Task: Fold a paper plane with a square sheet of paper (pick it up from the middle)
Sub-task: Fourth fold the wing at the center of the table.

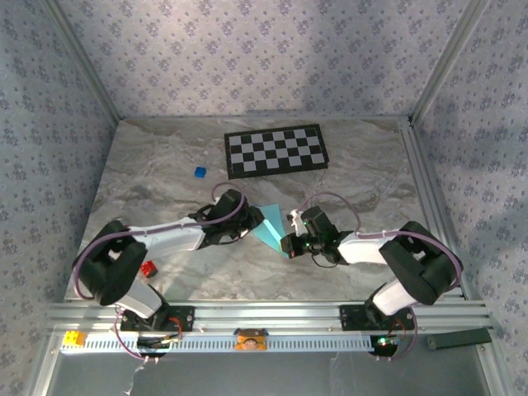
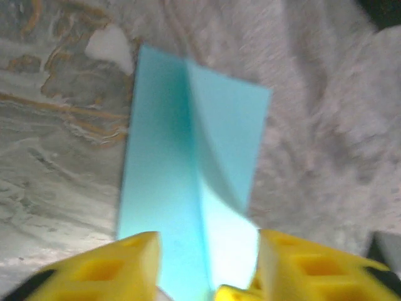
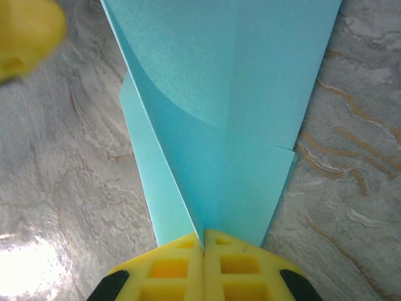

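Out in the middle of the grey marbled worktop (image 1: 157,173) the two arms have closed in on a thin light-blue sheet of paper (image 1: 271,224), which sits between them, nearer to me than the black-and-white checkerboard (image 1: 275,151). The sheet is already creased: from above it reads as a narrow wedge tapering towards the right arm. The right end effector (image 3: 203,260) has its yellow fingers (image 3: 241,269) pressed tight together with no gap, pinching the narrow end of the paper (image 3: 250,94) right where the centre crease and the folded flaps run together; the sheet fans out wider away from it. The left end effector (image 2: 207,269) is a different matter. Its two yellow fingers (image 2: 119,263) stand clearly apart, and the part of the folded paper (image 2: 188,163) towards the narrow end shows in the gap between them, one half raised along the crease. I cannot tell whether either finger actually touches the paper's edges. From above, the left end effector (image 1: 250,216) sits at the sheet's left edge and the right end effector (image 1: 286,239) at its lower right tip. A tiny dark-blue cube (image 1: 199,172) lies well off to the left of the checkerboard, and a small red object (image 1: 148,269) rests by the left arm's base.
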Robot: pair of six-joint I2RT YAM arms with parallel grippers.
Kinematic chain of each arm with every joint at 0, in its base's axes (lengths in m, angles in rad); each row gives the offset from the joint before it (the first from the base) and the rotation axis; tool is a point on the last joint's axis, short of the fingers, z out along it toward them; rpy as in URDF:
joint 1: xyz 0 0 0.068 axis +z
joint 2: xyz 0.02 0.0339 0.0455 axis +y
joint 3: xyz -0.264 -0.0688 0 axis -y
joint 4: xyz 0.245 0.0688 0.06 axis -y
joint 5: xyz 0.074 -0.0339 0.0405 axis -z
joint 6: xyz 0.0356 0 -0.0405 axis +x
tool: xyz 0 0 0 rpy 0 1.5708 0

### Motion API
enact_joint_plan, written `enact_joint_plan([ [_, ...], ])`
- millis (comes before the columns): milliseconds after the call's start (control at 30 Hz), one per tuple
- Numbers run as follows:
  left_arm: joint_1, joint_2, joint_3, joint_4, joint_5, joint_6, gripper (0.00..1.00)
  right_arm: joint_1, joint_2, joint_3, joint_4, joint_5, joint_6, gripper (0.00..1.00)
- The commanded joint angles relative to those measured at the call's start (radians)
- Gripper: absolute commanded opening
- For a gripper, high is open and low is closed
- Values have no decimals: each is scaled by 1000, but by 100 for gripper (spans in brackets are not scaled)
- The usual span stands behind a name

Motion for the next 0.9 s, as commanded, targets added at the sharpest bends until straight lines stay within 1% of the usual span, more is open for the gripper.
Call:
enact_joint_plan([
  [0,36,-12,11,-34,11,23,57,14,-31,14,-43,45,-123,4],
  [33,46,-5,22,-36,31,33,60,17,-34,15,-47,48,-138,4],
  [200,74,52,92,-77,93,60,66,37,-40,27,-77,80,-214,4],
  [333,90,96,127,-80,126,60,67,56,-41,32,-89,107,-251,4],
  [400,94,118,156,-117,140,60,67,62,-42,33,-89,130,-259,4],
  [500,94,154,193,-182,153,63,64,73,-43,36,-92,152,-269,4],
  [600,96,172,204,-209,155,59,58,85,-45,41,-97,164,-279,5],
  [700,96,178,211,-232,153,55,55,94,-46,42,-98,180,-286,5],
  [767,98,183,213,-238,152,55,51,101,-49,42,-97,188,-288,5],
  [867,97,192,221,-250,155,54,39,106,-51,43,-94,208,-289,6],
])
